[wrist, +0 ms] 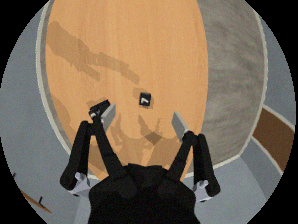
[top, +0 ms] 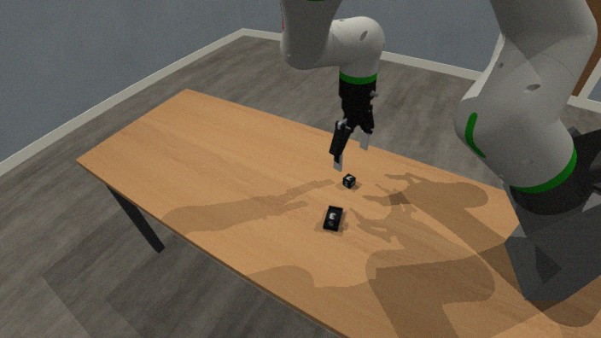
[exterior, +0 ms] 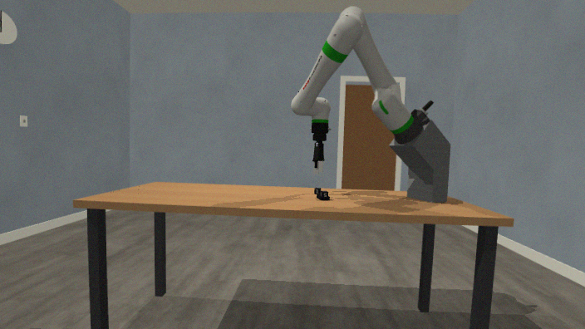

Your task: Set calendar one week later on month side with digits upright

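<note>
A small black tray (top: 336, 209) (exterior: 325, 197) lies flat on the wooden table (top: 192, 141) (exterior: 208, 199). One black cube with a white digit (top: 331, 220) sits in it. The second black cube (top: 348, 181) (exterior: 317, 191) (wrist: 145, 99) stands alone on the table, a little way behind the tray. My gripper (top: 351, 154) (exterior: 317, 167) (wrist: 144, 113) is open and empty, hanging well above the loose cube. In the wrist view the tray (wrist: 99, 107) peeks out by the left fingertip, mostly hidden. The digits are too small to read.
The robot's grey base (top: 551, 256) (exterior: 428, 166) stands on the table's right end. The arm's shadows fall across the table around the tray. The table's front edge (top: 239, 273) runs well below the tray.
</note>
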`<state>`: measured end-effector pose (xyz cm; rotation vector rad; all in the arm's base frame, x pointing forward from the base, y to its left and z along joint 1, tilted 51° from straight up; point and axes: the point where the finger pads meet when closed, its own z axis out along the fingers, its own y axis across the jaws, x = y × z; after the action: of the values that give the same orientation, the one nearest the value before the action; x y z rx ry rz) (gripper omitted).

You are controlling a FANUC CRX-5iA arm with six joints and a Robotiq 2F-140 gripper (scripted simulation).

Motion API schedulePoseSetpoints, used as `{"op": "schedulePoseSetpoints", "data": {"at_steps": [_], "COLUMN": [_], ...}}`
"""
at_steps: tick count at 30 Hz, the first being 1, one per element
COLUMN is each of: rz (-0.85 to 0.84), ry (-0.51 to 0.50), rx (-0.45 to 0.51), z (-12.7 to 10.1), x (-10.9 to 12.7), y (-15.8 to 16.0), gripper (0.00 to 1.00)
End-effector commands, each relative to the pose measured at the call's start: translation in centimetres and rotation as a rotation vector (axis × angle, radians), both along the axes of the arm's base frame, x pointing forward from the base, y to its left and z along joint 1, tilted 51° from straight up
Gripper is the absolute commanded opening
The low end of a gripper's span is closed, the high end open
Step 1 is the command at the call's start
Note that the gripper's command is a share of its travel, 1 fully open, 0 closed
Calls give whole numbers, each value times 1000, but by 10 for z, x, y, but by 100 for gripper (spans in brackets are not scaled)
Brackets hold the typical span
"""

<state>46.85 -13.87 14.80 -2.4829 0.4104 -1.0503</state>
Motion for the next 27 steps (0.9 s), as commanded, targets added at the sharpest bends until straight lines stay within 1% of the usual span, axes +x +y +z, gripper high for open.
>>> {"op": "schedulePoseSetpoints", "data": {"at_steps": [1,11,13,15,17,21,22,23,24,25,26,27], "rz": [0,-1,-11,-43,-43,-172,-191,-191,-241,-244,-289,-302], "ry": [0,0,4,17,17,69,77,77,97,98,117,122], "rx": [0,0,12,49,49,199,221,221,279,283,336,350], "z": [0,0,0,0,0,-1,-1,-1,-2,-2,-2,-2], "x": [0,0,0,0,0,1,1,1,1,1,2,2], "y": [0,0,0,0,0,0,0,0,0,0,0,0], "gripper": [100,100,100,100,100,100,100,100,100,100,100,100]}}
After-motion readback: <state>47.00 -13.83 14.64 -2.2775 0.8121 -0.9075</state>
